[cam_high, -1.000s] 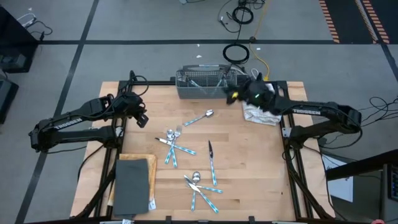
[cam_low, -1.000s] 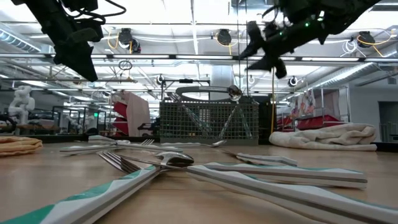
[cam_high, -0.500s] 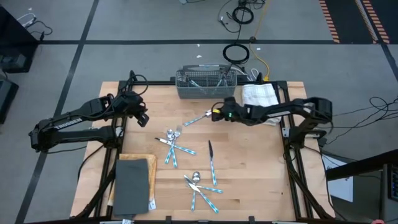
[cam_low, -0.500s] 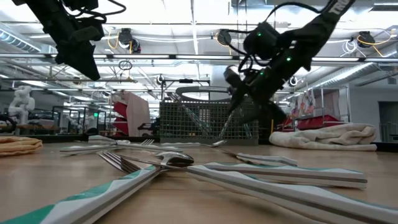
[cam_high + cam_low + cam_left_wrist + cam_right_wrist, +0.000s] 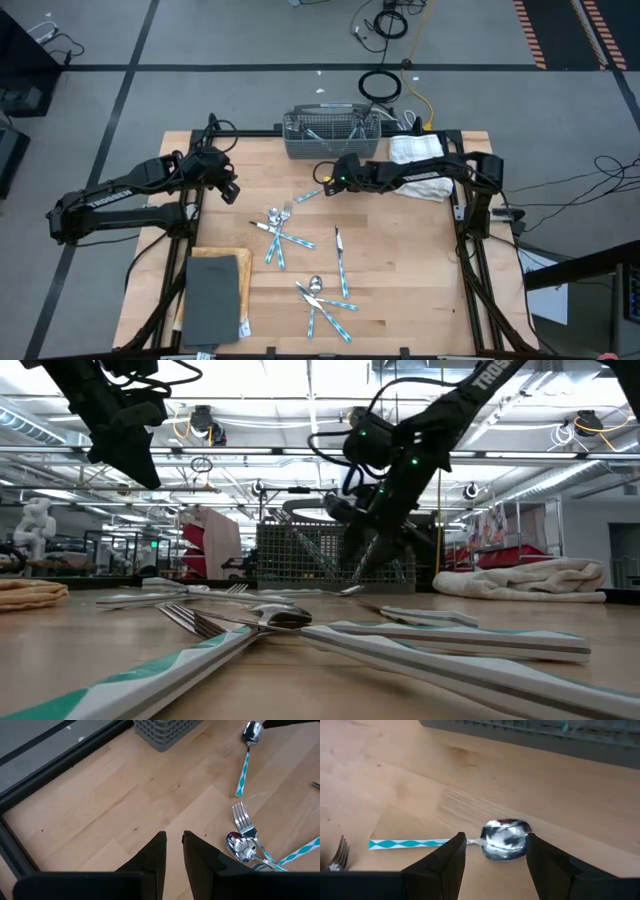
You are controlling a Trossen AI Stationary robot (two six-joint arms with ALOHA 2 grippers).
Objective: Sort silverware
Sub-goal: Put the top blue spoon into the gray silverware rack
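Observation:
Blue-handled forks, spoons and knives lie scattered on the wooden table: a cluster (image 5: 278,232), a knife (image 5: 340,250) and a near pile (image 5: 322,298). One spoon (image 5: 308,194) lies alone near the grey mesh basket (image 5: 330,130). My right gripper (image 5: 330,180) is low over that spoon and open. In the right wrist view its fingers stand on either side of the spoon's bowl (image 5: 505,840), the patterned handle (image 5: 407,843) running away sideways. My left gripper (image 5: 230,193) waits raised over the table's left part, slightly open.
The basket holds some silverware at the table's far edge, and a white towel (image 5: 420,165) lies to its right. A dark grey pad on a wooden board (image 5: 215,295) sits at the near left corner. Bare wood shows between the basket and the cluster.
My right gripper has swung from beside the basket at the far right toward the table's left and come down over the lone spoon. The left arm and the silverware have kept still.

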